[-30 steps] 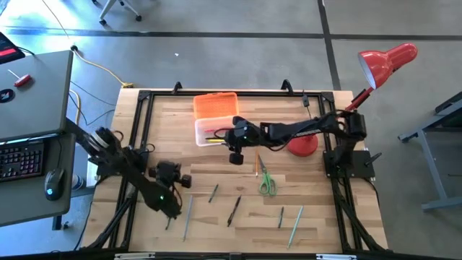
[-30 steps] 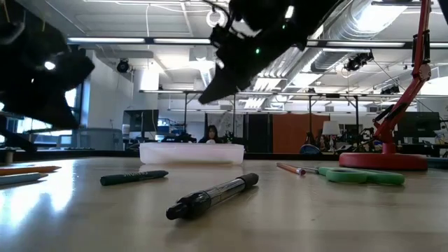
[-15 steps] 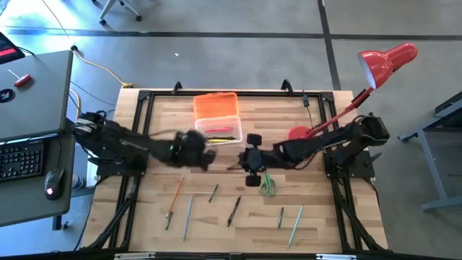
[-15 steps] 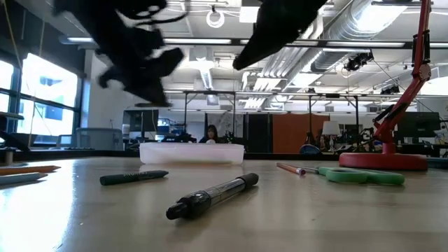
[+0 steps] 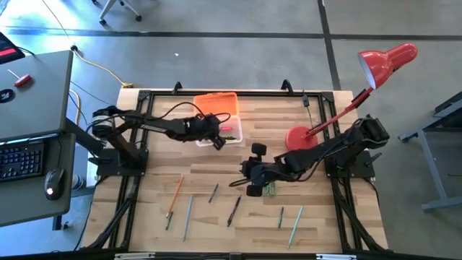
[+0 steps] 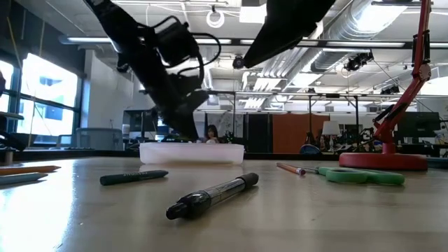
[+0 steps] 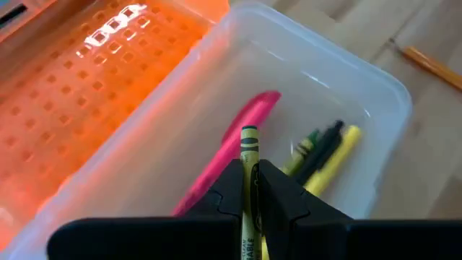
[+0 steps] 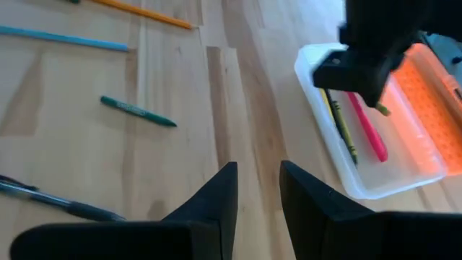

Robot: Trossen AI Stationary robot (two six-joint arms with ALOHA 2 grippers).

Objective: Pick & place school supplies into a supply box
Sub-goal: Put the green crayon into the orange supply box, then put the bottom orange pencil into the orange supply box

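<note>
Up at the far side of the counter (image 5: 216, 217), the supply box (image 5: 224, 139) lies open, its orange lid (image 5: 216, 104) folded back flat beside the clear tray. Inside the tray, the left wrist view shows a pink marker (image 7: 232, 155) lying lengthwise, with a black pen (image 7: 323, 144), a yellow pencil (image 7: 334, 157) and a green piece all bunched alongside it. The left tool (image 7: 249, 195) hovers directly over the tray, its fingers pinched narrow on a yellow crayon (image 7: 249, 167) with a green band near the tip, which points down into the box.

The right tool (image 5: 254, 173) sits higher over the middle of the counter, just beside the green-handled scissors (image 5: 270, 189); its fingers (image 8: 220, 195) stand apart with a small gap and nothing between them.

Loose on the counter nearer the front edge lie an orange pencil (image 5: 175, 192), a grey pencil (image 5: 188, 217), a dark green marker (image 5: 214, 193), a black pen (image 5: 234, 210) and 2 more thin pens (image 5: 289, 222) to the right. A red desk lamp (image 5: 387, 61) stands at the far right corner.
</note>
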